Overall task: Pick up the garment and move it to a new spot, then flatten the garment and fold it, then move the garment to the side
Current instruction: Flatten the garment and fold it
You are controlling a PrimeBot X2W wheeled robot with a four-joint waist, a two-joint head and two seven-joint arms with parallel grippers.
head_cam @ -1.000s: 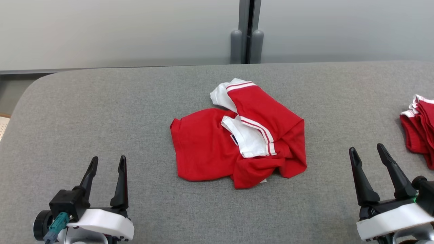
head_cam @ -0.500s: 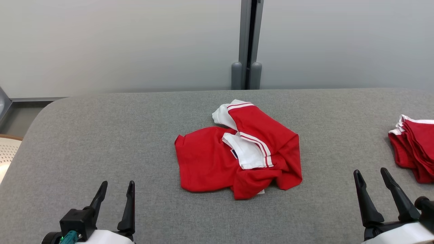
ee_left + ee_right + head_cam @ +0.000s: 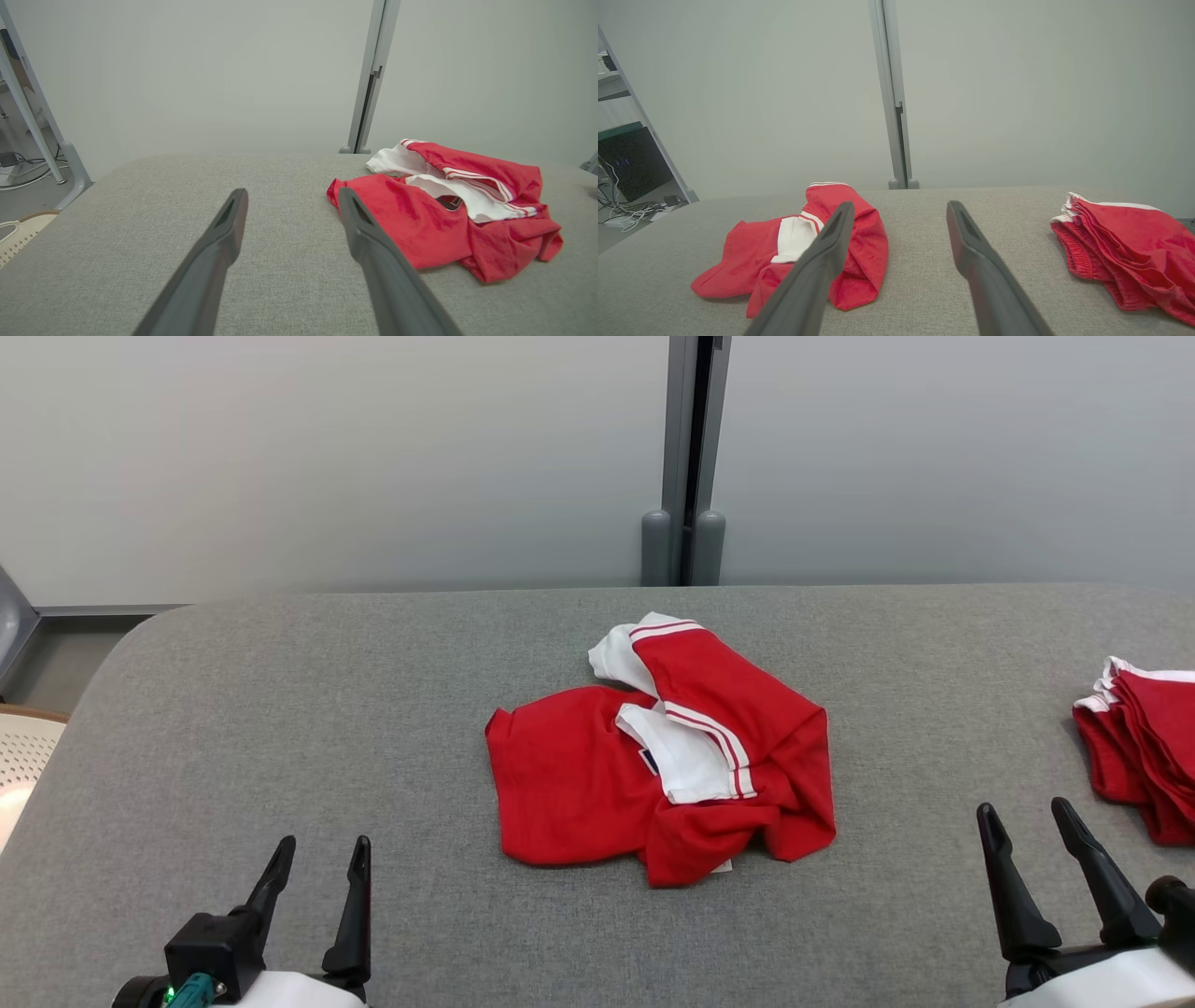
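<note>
Since a second ago: my head camera tipped up, so everything sits lower in its view; the shirt hasn't shifted, but both claws drew back slightly.
Left claw (image 3: 317,863): released, fingers spread, holding nothing, well above the table (image 3: 280,709).
Right claw (image 3: 1027,831): released too, empty.
Shirt (image 3: 653,756): crumpled red heap with white striped trim, ahead of both claws, between them, touching neither; forward and right of my left claw, forward and left of my right.
Step in hand: reaching in to pick it up.
Doing it well: I judge pinching one outer layer at an edge beats grabbing the bunched middle.
Pile (image 3: 1139,747): folded red clothes just right of my right claw; avoid snagging them.
</note>
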